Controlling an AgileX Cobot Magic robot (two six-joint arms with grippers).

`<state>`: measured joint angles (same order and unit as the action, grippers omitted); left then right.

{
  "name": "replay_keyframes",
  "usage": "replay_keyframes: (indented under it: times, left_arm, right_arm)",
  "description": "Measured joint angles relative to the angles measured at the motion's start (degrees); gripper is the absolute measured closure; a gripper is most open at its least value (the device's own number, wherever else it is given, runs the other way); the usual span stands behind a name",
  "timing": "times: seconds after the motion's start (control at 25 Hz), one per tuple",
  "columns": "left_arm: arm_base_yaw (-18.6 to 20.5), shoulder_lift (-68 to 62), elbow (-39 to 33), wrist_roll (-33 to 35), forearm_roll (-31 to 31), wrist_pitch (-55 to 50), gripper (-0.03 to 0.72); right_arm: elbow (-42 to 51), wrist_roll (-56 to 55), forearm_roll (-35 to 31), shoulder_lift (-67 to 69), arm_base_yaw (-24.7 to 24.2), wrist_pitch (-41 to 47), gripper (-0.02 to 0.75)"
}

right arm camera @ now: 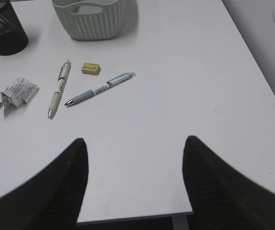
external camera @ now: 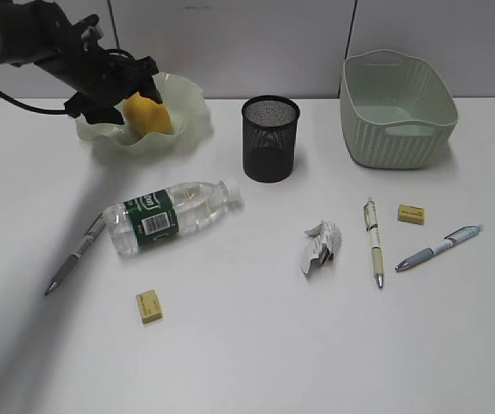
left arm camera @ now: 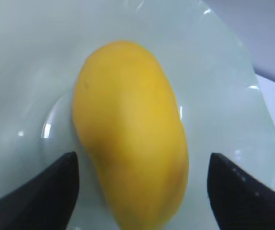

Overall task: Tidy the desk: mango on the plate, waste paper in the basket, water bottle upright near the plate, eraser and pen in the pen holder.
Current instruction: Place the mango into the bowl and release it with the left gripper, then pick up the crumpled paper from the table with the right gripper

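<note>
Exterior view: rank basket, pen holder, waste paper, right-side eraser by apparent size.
1. basket
2. pen holder
3. waste paper
4. eraser

Basket and pen holder sit farther back, yet look bigger, so the order is safe.

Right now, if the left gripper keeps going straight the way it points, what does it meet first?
The mango. The left gripper is open, its fingers either side of the fruit, which lies in the plate. Straight on, it would likely press onto the mango, then the plate beneath; the exact gap is unclear.

Bright even light; soft arm shadow on desk [external camera: 256, 345]; close mango [left arm camera: 130, 134] blurred.
</note>
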<state>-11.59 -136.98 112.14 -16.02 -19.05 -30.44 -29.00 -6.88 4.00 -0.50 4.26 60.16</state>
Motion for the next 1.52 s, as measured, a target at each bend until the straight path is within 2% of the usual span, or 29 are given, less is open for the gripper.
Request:
replay_keyframes:
  times: [0.16, 0.28, 0.44, 0.72, 0.96, 1.16, 1.52]
  left_arm:
    - [0.0, 2.1, 0.0, 0.0, 0.5, -3.7, 0.069]
    - [0.0, 5.0, 0.0, 0.0, 2.7, -8.5, 0.109]
    - [0.0, 9.6, 0.1, 1.3, 6.8, -18.6, 0.137]
    - [0.0, 16.3, 0.2, 4.5, 11.5, -37.2, 0.141]
    - [-0.1, 23.2, -1.3, 6.0, 12.1, -39.0, 0.143]
    - [-0.9, 32.4, -7.6, 6.9, 12.7, -39.1, 0.144]
    - [-1.1, 52.9, -29.2, 9.5, 16.1, -39.3, 0.153]
  right_arm:
    - [0.0, 0.0, 0.0, 0.0, 0.0, 0.0, 0.243]
    - [0.0, 0.0, 0.0, 0.0, 0.0, 0.0, 0.243]
    - [0.0, 0.0, 0.0, 0.0, 0.0, 0.0, 0.243]
    - [0.0, 0.0, 0.0, 0.0, 0.0, 0.0, 0.243]
    - [0.0, 0.0, 0.0, 0.0, 0.0, 0.0, 0.243]
    - [0.0, 0.0, 0.0, 0.0, 0.0, 0.0, 0.243]
    - [0.0, 0.0, 0.0, 0.0, 0.0, 0.0, 0.243]
